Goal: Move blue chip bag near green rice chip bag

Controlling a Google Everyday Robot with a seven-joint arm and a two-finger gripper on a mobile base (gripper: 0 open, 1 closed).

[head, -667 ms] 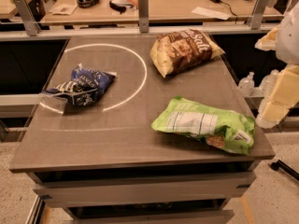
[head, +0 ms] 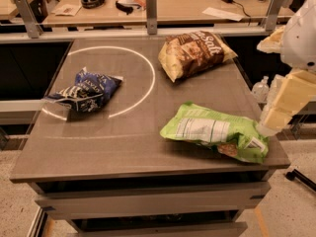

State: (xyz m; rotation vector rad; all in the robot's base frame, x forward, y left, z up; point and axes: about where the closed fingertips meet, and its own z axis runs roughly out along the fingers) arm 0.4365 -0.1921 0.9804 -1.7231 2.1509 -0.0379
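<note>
**No movement yet: the blue bag lies well apart from the claw**

Little has changed over the last moment. All three bags lie where they lay, and the arm (head: 296, 88) has barely shifted at the counter's (head: 123, 147) edge. The claw (head: 274, 118) appears to hang at the arm's lower end, off the side of the counter. It is wide open, and it carries nothing that shows. By my judgement the task has not properly begun, with the reach still ahead.

The green rice chip bag (head: 213, 131) lies flat just beside the claw, with its nearer end almost under it. The blue chip bag (head: 85, 91) lies well apart from the claw, across the counter beyond the green one. It is crumpled and rests across the line of a white ring (head: 153, 80). The brown-and-yellow bag (head: 195, 53) lies near the claw's side, further back.

As for containers, only the bags count. All three look closed, so their contents are hidden.
</note>
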